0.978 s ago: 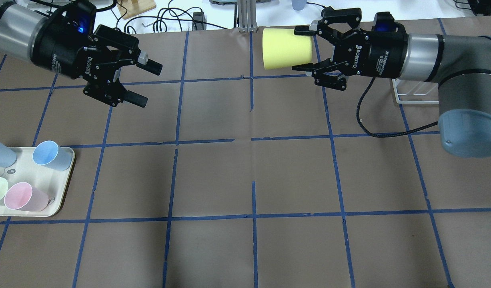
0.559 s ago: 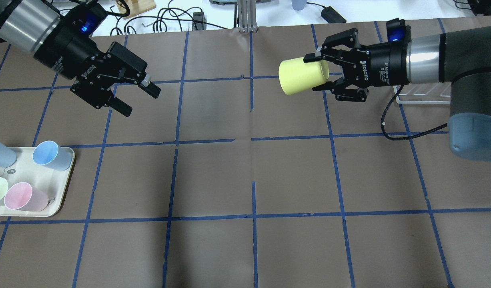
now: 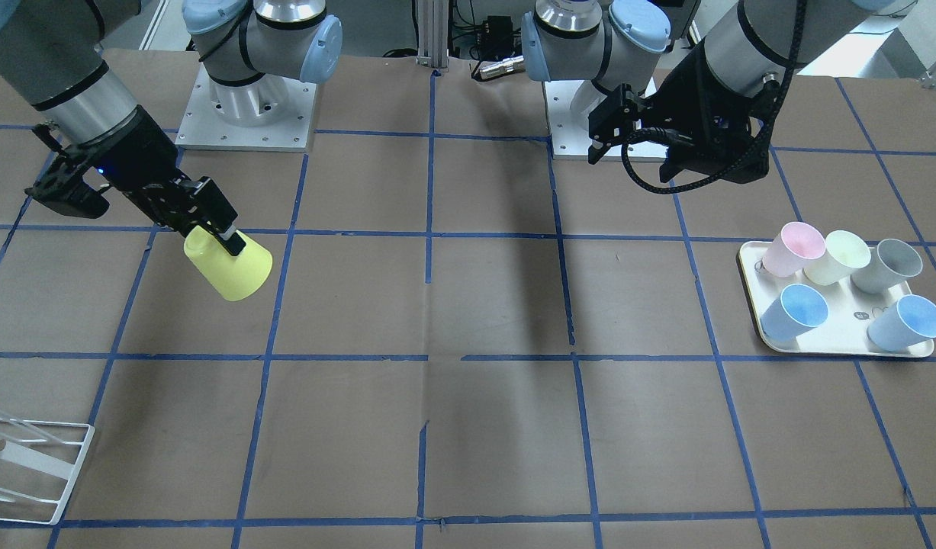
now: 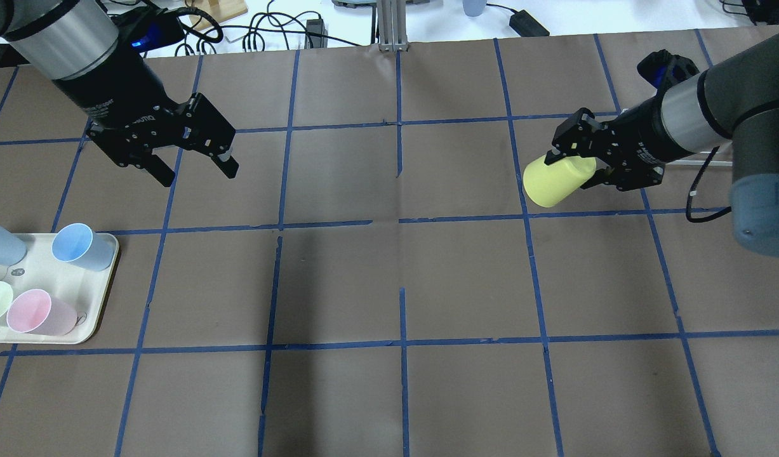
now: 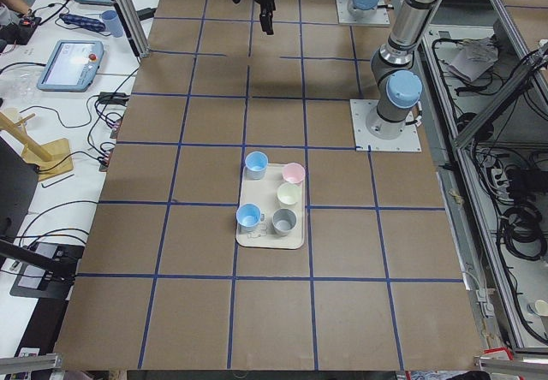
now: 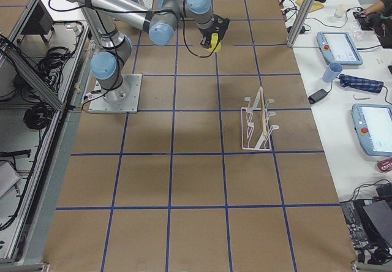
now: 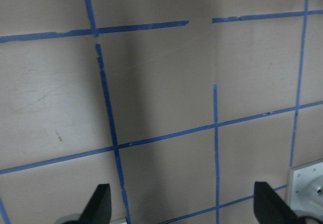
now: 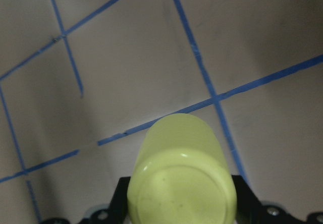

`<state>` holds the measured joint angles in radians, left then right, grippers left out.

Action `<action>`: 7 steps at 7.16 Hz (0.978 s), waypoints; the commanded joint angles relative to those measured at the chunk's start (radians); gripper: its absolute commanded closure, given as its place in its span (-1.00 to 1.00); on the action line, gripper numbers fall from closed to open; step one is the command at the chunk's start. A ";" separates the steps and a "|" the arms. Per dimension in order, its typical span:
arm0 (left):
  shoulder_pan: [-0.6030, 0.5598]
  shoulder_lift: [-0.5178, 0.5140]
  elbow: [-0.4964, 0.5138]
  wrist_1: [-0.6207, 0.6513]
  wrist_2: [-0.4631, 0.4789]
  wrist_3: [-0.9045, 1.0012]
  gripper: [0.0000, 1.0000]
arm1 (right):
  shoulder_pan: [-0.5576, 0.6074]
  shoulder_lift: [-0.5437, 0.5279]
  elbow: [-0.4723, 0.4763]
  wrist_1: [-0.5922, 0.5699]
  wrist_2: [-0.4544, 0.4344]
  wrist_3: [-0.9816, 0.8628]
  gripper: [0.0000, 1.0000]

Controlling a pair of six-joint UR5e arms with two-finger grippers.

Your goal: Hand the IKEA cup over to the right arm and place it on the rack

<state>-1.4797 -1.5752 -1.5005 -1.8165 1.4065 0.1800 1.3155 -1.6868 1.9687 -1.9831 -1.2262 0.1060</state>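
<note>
The right gripper (image 4: 577, 169) is carrying the cup (image 4: 552, 182) away from the table's far middle toward its own side and nearer the robot, tilting it downward, while the left gripper (image 4: 199, 175) is drawing back and turning to point down.

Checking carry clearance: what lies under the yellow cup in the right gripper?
Under the IKEA cup, shut in the right gripper, only the brown table and blue tape lines show; the rack stands apart. In the wrist view the cup itself covers the patch straight below.

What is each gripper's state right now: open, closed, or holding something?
Left gripper: open, empty.
Right gripper: closed on the yellow cup.
</note>
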 commanded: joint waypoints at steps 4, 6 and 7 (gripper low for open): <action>-0.132 -0.032 -0.050 0.310 0.179 -0.121 -1.00 | -0.062 0.177 -0.291 0.089 -0.387 -0.530 -0.21; -0.136 -0.017 -0.069 0.310 0.180 -0.194 -1.00 | -0.131 0.258 -0.340 0.081 -0.372 -0.667 -0.20; -0.134 -0.011 -0.067 0.309 0.183 -0.195 -1.00 | -0.162 0.280 -0.346 0.072 -0.345 -0.677 -0.20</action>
<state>-1.6130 -1.5946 -1.5656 -1.5097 1.5852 -0.0027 1.1918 -1.4424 1.6383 -1.9022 -1.5935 -0.5322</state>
